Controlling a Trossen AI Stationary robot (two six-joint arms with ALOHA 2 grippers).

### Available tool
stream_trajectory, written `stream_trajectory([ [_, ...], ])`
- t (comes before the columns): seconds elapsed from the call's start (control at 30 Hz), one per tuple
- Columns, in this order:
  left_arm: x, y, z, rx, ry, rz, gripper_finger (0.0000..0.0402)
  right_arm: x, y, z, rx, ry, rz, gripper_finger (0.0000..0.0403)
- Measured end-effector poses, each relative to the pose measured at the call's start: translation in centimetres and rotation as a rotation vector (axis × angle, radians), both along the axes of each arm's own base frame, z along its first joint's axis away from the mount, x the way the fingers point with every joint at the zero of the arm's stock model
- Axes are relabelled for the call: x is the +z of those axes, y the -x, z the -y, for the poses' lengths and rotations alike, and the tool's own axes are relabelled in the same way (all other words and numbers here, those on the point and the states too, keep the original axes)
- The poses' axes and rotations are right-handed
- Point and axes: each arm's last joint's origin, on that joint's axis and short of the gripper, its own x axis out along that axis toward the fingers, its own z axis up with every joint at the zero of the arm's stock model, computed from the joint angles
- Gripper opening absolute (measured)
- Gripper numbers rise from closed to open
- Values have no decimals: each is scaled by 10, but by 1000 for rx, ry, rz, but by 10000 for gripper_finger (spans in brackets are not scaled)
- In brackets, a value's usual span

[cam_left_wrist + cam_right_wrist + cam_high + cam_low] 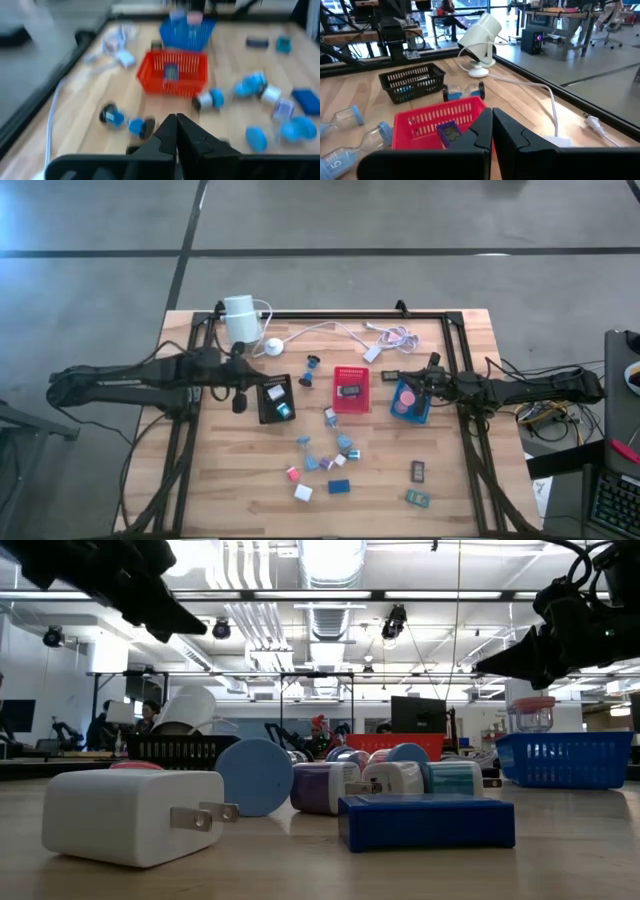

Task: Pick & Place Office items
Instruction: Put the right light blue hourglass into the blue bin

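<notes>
Plank-grained bench (470,480), bare toward its near corners. Smooth blocky and round office items (325,465) scattered mid-bench toward the near edge. Left pincer (240,402) clenched empty beside the meshed black tray (275,400); right pincer (408,387) clenched empty over the blue tray (410,402).

Three small trays sit in a row across the wooden counter (460,490): black mesh tray (275,399) left, red mesh tray (352,388) middle, blue mesh tray (409,401) right. The scattered small office items (322,463) lie before them; the white cylinder device (240,319) stands behind.
</notes>
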Motion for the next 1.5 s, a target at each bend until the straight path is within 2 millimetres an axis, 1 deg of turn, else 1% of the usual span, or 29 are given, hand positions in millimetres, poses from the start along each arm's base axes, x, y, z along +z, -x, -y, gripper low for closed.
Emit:
stream_trajectory([
  [0.13,-17,5,1,11,8,141,5,0,0,0,0,0,1,8],
  [0.23,-33,9,1,12,7,202,5,0,0,0,0,3,0,8],
  [0.33,-45,12,2,11,-3,248,8,0,0,0,-1,-3,2,8],
  [0.53,-60,18,3,5,-9,267,3,0,0,0,-1,-4,4,8],
  [0.7,-71,23,4,3,-19,265,6,0,0,0,-1,-7,7,8],
  [0.87,-80,31,5,-3,-50,289,2,3,0,0,-3,-32,41,8],
  [1.0,-86,36,5,-2,-62,303,7,7,-1,-1,23,-30,83,8],
  [1.23,-83,37,7,-49,-50,332,3,8,-1,-1,38,-7,85,8],
  [1.5,-83,37,7,-50,-43,332,8,8,-1,-1,43,2,82,8],
])
